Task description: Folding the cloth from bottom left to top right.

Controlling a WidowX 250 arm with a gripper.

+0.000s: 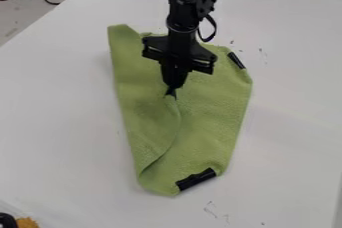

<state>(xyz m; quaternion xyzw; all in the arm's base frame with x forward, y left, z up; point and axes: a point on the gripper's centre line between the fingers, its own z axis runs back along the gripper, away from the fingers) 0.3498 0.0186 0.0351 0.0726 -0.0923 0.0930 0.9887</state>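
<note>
At the black gripper (172, 92) we see the jaws pressed together on a bit of the green cloth (212, 107), the raised edge running straight down from their tips. We cannot tell how high that pinched part sits above the layer beneath.

The cloth lies below the jaws and to both sides of them, its long axis running mostly up and down the view, so we have them over its upper middle. From their tips the turned edge bows a little right, then sweeps down to the lower left, where we read the fold as begun and roughly half made.

What our next move turns on is the upper right corner: it lies up and to the right of the jaws, near the dark strip (236, 60) on that slanting edge. We judge the pull should go diagonally that way, across the long axis rather than along it; straight up would leave the flap short on the right.

Farther out, below and slightly right of the jaws, a second black strip (196, 178) marks the bottom edge, and the white table (60, 117) spreads around the cloth.
</note>
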